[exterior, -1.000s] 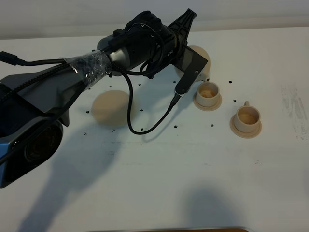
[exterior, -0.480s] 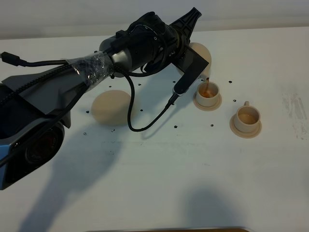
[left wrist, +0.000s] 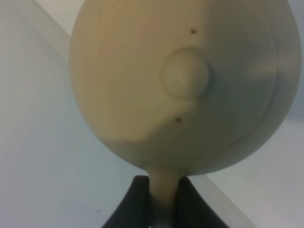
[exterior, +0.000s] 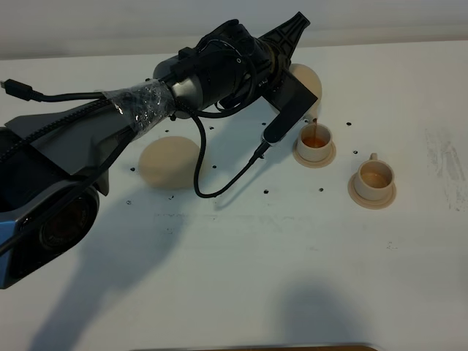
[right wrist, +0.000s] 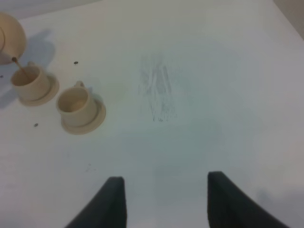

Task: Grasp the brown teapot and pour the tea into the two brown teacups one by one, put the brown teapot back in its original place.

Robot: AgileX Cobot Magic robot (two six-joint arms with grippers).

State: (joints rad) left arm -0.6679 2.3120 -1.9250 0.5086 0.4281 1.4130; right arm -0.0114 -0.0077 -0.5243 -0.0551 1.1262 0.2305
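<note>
My left gripper (left wrist: pixel 160 202) is shut on the loop handle of the brown teapot (left wrist: pixel 185 80), which fills the left wrist view. In the high view the teapot (exterior: pixel 306 79) is tilted behind my left arm, and a thin stream of tea falls from it into the left teacup (exterior: pixel 315 139). That cup stands on its small saucer. The right teacup (exterior: pixel 374 177) stands on its own saucer and holds tea. Both cups show in the right wrist view, the left teacup (right wrist: pixel 29 81) and the right teacup (right wrist: pixel 75 105). The bare teapot saucer (exterior: pixel 169 161) lies to the left. My right gripper (right wrist: pixel 164 202) is open and empty above the table.
Small dark specks dot the white table (exterior: pixel 241 248) around the cups and saucer. A black cable (exterior: pixel 219 186) hangs from my left arm over the table beside the saucer. A faint scuff mark (exterior: pixel 444 157) lies at the right.
The left arm has tipped the teapot further, and tea now streams into the left teacup, whose level has risen and darkened. The right gripper has not moved.
</note>
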